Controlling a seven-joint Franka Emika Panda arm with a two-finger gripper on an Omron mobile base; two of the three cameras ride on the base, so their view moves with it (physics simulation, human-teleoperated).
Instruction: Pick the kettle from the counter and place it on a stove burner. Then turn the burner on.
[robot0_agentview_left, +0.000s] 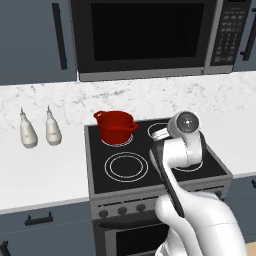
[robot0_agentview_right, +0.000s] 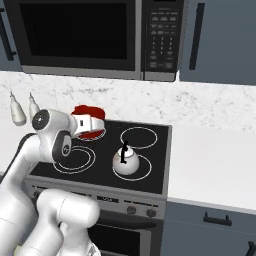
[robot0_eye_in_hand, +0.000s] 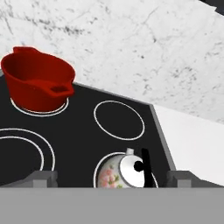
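Kettle sits on stove burner, below and between the fingertips. Gripper spread apart, empty. Red pot far left.

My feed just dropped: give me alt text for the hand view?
The kettle sits on the front right stove burner of the black cooktop, just beyond the wide-open jaws. A red pot occupies the back left burner, with marble backsplash behind and white counter at right.

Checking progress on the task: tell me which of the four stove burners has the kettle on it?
The front right burner, a single thin ring, holds the kettle. The red pot sits on the back left one; the other two are bare.
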